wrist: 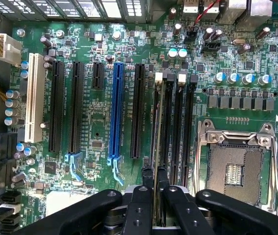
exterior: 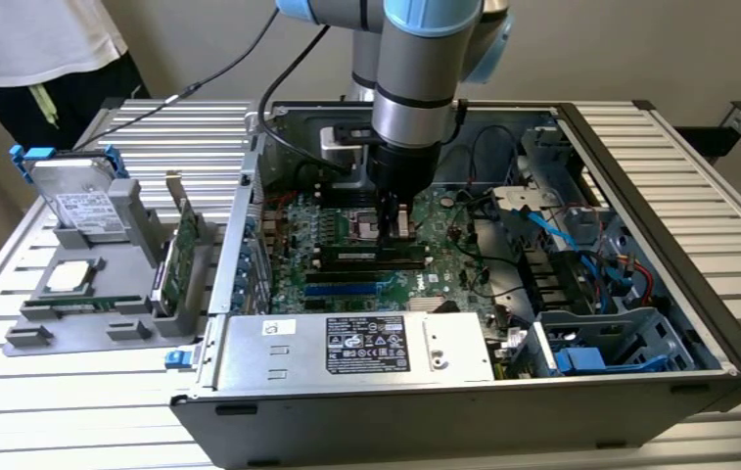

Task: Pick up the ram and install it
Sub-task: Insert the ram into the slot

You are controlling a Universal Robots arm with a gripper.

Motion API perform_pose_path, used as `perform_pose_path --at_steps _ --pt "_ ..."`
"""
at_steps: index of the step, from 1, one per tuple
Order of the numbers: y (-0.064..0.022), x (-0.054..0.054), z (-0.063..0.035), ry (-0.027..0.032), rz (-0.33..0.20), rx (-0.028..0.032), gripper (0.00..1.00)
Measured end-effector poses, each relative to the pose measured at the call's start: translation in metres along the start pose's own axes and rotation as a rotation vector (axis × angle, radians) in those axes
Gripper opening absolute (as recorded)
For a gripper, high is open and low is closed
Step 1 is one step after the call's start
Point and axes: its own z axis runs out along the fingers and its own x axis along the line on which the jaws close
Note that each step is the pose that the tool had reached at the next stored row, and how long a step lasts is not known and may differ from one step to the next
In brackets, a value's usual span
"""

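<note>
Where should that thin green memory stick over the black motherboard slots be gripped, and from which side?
Pinch the thin green memory stick across its flat faces at the middle of its upper edge, from straight above. It stands on edge along the black memory slots, which crowd both sides, leaving only the top free. The tool appears to grip it so.

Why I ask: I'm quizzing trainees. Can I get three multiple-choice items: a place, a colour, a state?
1. The gripper hangs over: A the power supply; B the memory slots; C the tray.
2. Among the black expansion slots, one long slot is: A red; B blue; C yellow.
3. The gripper is: A wide open; B holding a hard drive; C shut on the ram.
B: its fingers sit above them. B: it stands out blue. C: the stick sits edge-on between the fingers.
</note>
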Motion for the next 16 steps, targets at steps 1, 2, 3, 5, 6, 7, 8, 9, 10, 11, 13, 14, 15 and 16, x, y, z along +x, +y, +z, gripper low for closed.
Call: perform_pose_path --at_steps 1,2,3,5,6,7,8,9,10,11,13,14,15,16 --pt "0.0000 0.0000 0.0001 0.0000 0.000 0.0000 0.13" --pt "0.0000 -0.0001 0.0001 -0.0001 0.000 0.0001 0.13" --pt "0.0000 -0.0001 0.0001 -0.0001 -0.001 0.0001 0.13" --pt "0.0000 -0.0001 0.0002 0.0000 -0.001 0.0002 0.13" --pt "0.0000 -0.0001 0.0002 0.0001 -0.002 0.0002 0.13" --pt "0.0001 -0.0002 0.0002 0.0001 -0.004 0.0003 0.13" --pt "0.0001 -0.0002 0.0002 0.0003 -0.005 0.0003 0.13" --pt "0.0001 -0.0002 0.0003 0.0004 -0.006 0.0004 0.13" --pt "0.0001 -0.0004 0.0004 0.0005 -0.008 0.0005 0.13" --pt "0.0001 -0.0005 0.0006 0.0006 -0.010 0.0007 0.13" --pt "0.0001 -0.0010 0.0009 0.0011 -0.014 0.0010 0.13" --pt "0.0002 -0.0011 0.0010 0.0013 -0.017 0.0011 0.13" --pt "0.0002 -0.0015 0.0013 0.0009 -0.018 0.0014 0.13" --pt "0.0002 -0.0018 0.0017 0.0008 -0.020 0.0018 0.13"
